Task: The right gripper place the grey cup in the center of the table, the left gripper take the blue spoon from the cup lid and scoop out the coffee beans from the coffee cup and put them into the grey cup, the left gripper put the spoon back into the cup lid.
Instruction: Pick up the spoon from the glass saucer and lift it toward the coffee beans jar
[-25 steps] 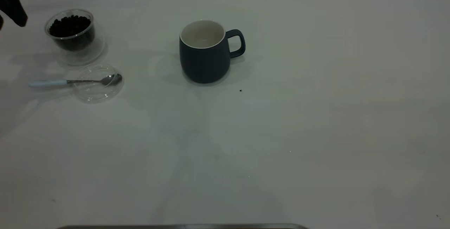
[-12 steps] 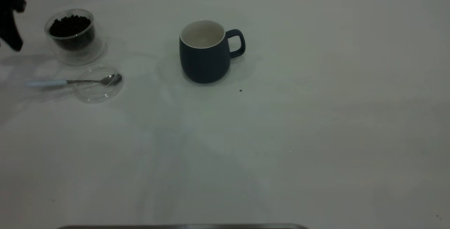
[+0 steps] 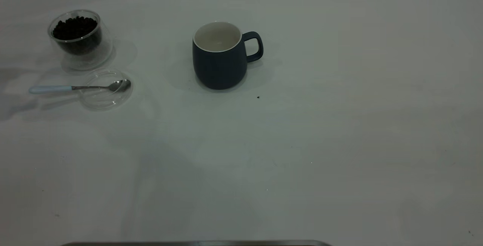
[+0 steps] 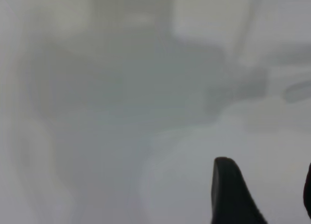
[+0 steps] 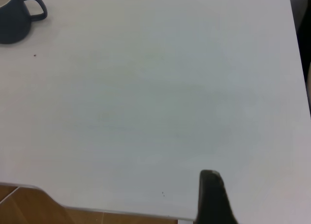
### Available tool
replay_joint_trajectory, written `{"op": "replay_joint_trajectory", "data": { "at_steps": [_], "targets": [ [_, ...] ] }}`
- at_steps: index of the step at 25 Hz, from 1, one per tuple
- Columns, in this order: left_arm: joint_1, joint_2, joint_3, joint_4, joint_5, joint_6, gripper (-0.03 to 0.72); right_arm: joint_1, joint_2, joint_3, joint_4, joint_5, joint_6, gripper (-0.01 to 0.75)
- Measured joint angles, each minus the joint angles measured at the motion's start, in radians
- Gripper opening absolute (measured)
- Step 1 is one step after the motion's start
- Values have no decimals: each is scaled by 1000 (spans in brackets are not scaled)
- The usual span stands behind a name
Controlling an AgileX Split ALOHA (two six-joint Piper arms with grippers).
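Observation:
The grey cup (image 3: 220, 63) stands upright near the table's (image 3: 339, 144) far middle, handle to the right, and looks empty; it also shows in the right wrist view (image 5: 13, 21). At far left the clear coffee cup (image 3: 80, 46) holds coffee beans (image 3: 75, 29). In front of it lies the cup lid (image 3: 103, 100), with the blue spoon's (image 3: 51, 89) bowl resting in it and its handle reaching left. Neither gripper shows in the exterior view. My left gripper (image 4: 267, 170) is open over bare pale surface. My right gripper (image 5: 265, 185) is open near a table edge, one finger (image 5: 211, 197) showing.
A tiny dark speck (image 3: 258, 97) lies just in front of the grey cup. A dark strip (image 3: 196, 243) runs along the near edge of the exterior view. In the right wrist view the table's edge (image 5: 121, 213) shows brown floor beyond.
The dark shape of the left gripper at the exterior view's far left edge dropped lower, then went out of that view. Cups, lid and spoon have not moved.

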Motion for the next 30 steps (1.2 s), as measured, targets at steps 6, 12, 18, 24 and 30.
{"op": "replay_joint_trajectory", "data": {
  "at_steps": [6, 12, 18, 24, 30],
  "targets": [
    [127, 52, -1, -238, 130, 186, 428, 0, 0, 0, 0, 0, -1, 453],
    [165, 108, -1, -476, 218, 410, 428, 0, 0, 0, 0, 0, -1, 453],
    [163, 121, -1, -507, 208, 510, 428, 0, 0, 0, 0, 0, 0, 453],
    [162, 123, -1, -517, 209, 573, 457, 0, 0, 0, 0, 0, 0, 453],
    [162, 123, -1, -521, 204, 579, 527, 0, 0, 0, 0, 0, 0, 453]
  ]
}}
